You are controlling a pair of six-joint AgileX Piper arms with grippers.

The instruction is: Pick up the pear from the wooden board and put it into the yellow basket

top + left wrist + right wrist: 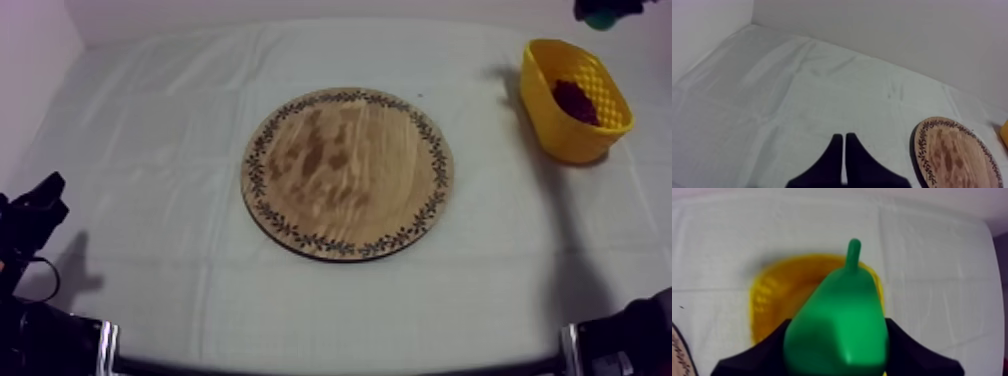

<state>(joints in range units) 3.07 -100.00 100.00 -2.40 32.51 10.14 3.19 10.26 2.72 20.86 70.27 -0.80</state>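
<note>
The wooden board [348,172] was located at table centre and the yellow basket [562,135] at right rear. The pear [839,323] was clamped in the right gripper [837,340] over the basket, its long axis aligned with the fingers and its stem directed away from the wrist. The left gripper [844,142] was closed to a narrow wedge.

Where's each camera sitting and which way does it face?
Top view: overhead, slanting down on wooden board and yellow basket; left arm, right arm at lower edges.
Left wrist view: on left arm, facing across cloth; shut left end effector.
Right wrist view: over basket, looking down; right end effector holding pear.
Top and left wrist share the board.
</note>
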